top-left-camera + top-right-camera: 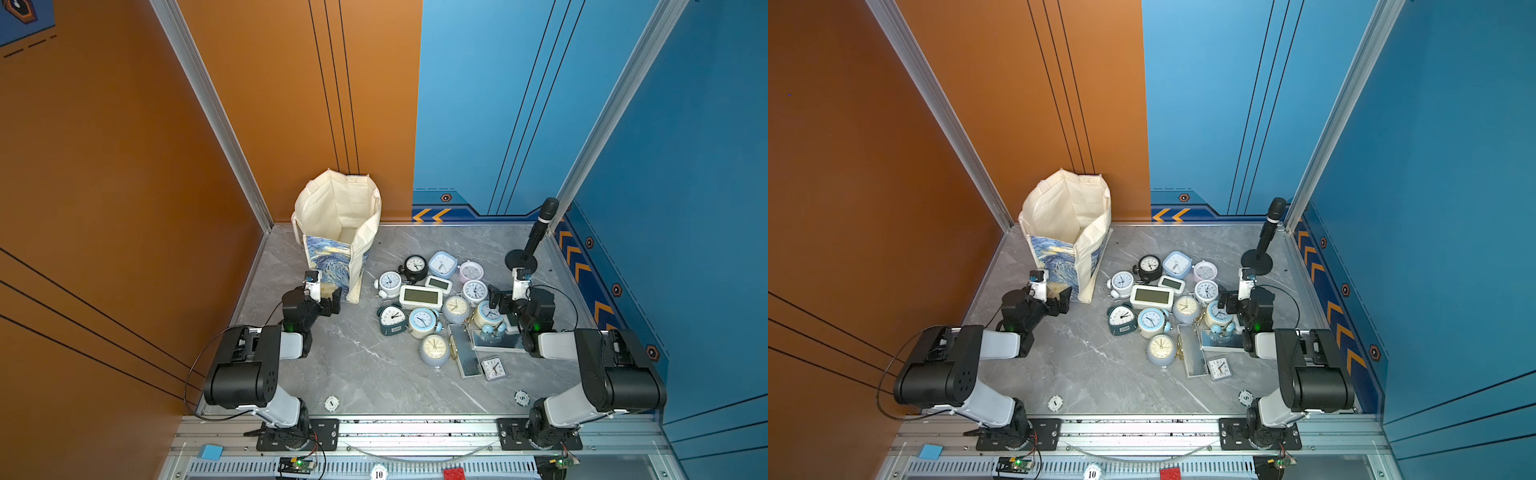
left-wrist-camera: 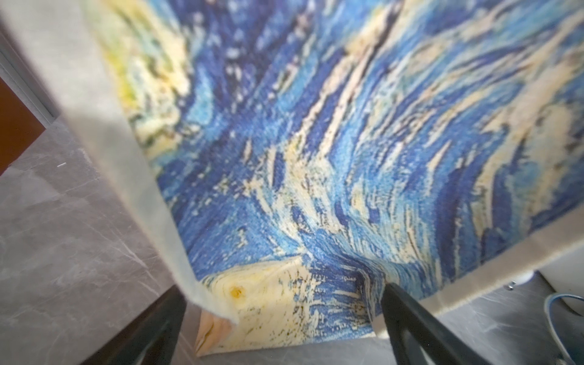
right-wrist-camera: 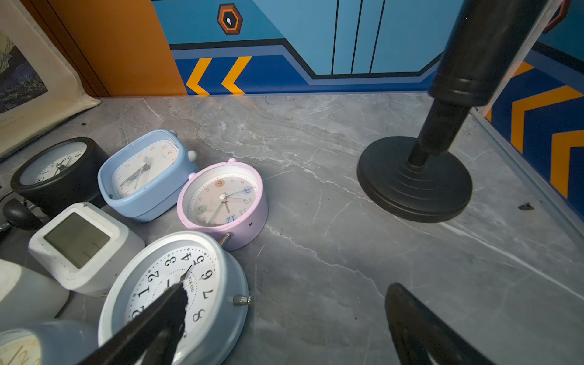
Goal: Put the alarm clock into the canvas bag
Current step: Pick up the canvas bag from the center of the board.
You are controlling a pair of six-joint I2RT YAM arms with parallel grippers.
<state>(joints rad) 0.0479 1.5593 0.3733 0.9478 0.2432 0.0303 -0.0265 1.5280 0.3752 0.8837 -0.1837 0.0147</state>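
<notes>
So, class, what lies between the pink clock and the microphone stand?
Only bare grey tabletop separates the pink clock from the microphone stand, plainest in the right wrist view.

1. Bag (image 2: 316, 158), just ahead of the left fingers (image 2: 404, 316): coarse woven cloth, matt, printed.
2. Table (image 3: 316, 221): marble-look slab, smooth, faint sheen.
3. Pale-blue clock (image 3: 177, 294), beneath a right finger (image 3: 164, 316): satin casing, glossy clear face cover.
4. Pink clock (image 3: 222, 202), beyond it: matt plastic, speckled.
5. Stand (image 3: 414, 180): matt black, ridged base.

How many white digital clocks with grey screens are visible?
2: larger white digital clock mid-pile; smaller white digital clock just beyond it, slightly right. Others may be hidden.
</notes>
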